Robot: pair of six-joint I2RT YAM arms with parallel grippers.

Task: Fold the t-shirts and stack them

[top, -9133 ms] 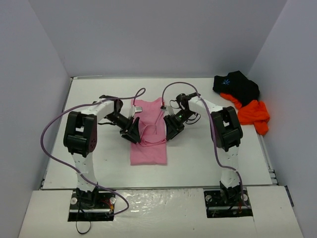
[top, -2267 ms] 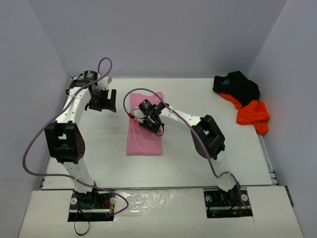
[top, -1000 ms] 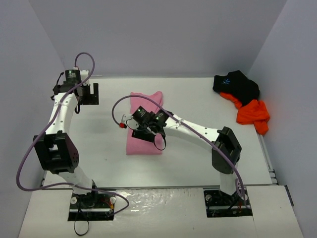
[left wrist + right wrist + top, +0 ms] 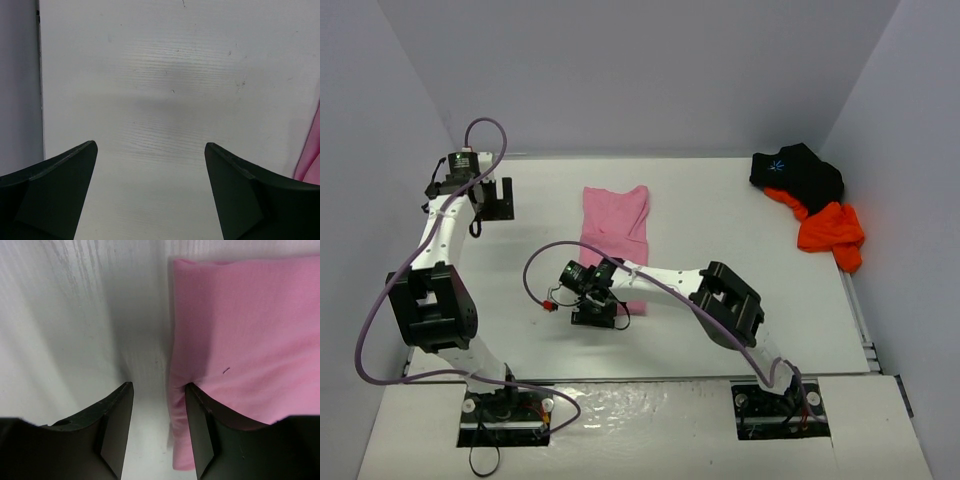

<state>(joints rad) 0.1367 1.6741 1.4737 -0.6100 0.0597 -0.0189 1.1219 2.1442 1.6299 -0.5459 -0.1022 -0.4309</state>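
**Right gripper (image 4: 596, 318) poised at the folded plain pink cloth t-shirt (image 4: 615, 225), jaws partly open.**
The shirt's edge lies just inside one finger (image 4: 200, 430), with bare white table (image 4: 720, 260) across the rest of the gap and nothing clamped. The left gripper (image 4: 495, 205) gapes wide and empty, the pink shirt well off to one side. The crumpled black t-shirt (image 4: 800, 172) and bright orange t-shirt (image 4: 830, 228) lie far from both.

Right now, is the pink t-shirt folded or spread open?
Folded. From above, the pink t-shirt lies as a narrow rectangle with no sleeves or neck opening showing. How many layers it has cannot be told.
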